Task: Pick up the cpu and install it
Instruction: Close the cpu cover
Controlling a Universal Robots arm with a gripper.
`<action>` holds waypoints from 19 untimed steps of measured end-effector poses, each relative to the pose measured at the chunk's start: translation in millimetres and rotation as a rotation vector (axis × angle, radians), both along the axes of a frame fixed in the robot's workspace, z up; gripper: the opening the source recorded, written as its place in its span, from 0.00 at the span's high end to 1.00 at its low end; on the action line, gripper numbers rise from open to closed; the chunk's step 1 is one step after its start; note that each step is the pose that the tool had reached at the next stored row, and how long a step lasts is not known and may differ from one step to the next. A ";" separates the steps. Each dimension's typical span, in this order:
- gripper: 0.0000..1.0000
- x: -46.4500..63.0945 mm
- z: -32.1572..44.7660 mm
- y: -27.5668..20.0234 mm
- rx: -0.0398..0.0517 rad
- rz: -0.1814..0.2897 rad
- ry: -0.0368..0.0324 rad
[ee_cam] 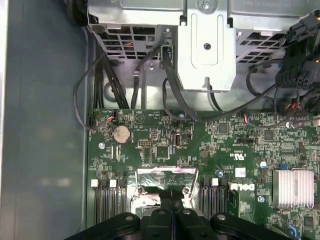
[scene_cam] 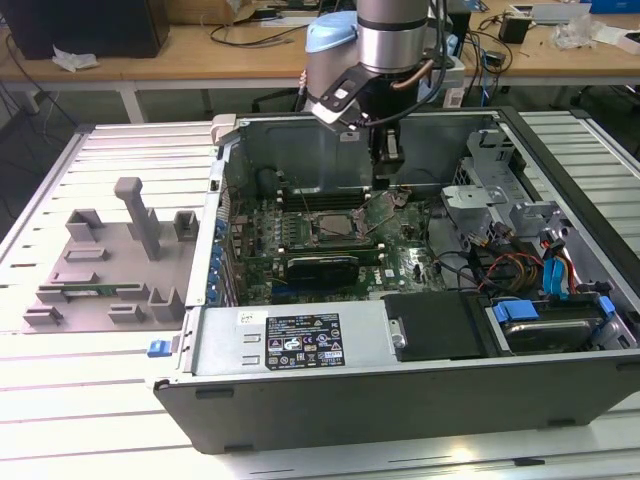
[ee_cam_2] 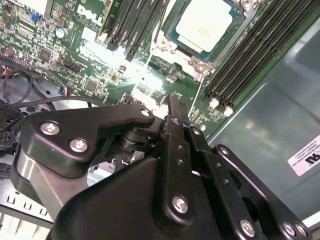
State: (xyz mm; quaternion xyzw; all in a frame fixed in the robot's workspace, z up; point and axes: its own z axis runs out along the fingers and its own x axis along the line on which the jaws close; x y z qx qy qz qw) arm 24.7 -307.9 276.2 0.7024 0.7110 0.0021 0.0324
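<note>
The cpu (ee_cam_2: 205,22), a flat square chip with a silver-grey top, lies in the motherboard socket (scene_cam: 330,226) inside the open computer case, between the rows of black memory slots (ee_cam_2: 260,55). The socket's shiny metal cover plate (ee_cam: 167,176) stands tilted up beside it. My gripper (scene_cam: 386,172) hangs inside the case just past that plate, toward the exterior view's right of the socket. Its two black fingers (ee_cam: 172,200) are pressed together, and I see nothing between them. In the second wrist view the thin fingertips (ee_cam_2: 172,107) hover close over the green board beside the socket frame.
A black graphics card (scene_cam: 322,268) lies in front of the socket. Drive cages (ee_cam: 207,50) and loose black cables (ee_cam: 125,85) crowd the case's right side. A grey holder tray (scene_cam: 110,265) with blocks sits on the table at the exterior view's left. A silver panel (scene_cam: 300,340), a black cover and a drive bay with blue latches line the case's front.
</note>
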 end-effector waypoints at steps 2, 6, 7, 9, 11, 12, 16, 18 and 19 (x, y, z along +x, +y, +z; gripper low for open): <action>0.89 3.4 -0.2 0.0 -0.0001 0.000 0.0015; 0.89 15.6 -1.0 0.0 -0.0001 0.000 0.0044; 0.89 17.7 -1.2 0.0 -0.0001 0.000 0.0048; 0.89 21.7 -1.7 0.0 -0.0002 0.000 0.0062; 0.89 24.8 -2.0 0.0 -0.0002 0.000 0.0071; 0.89 25.0 -2.0 0.0 -0.0003 0.000 0.0072; 0.89 28.4 -3.6 0.0 0.0001 0.000 0.0095; 0.89 31.8 -5.4 0.0 -0.0001 0.000 0.0133; 0.89 34.2 -6.5 0.0 -0.0001 0.000 0.0155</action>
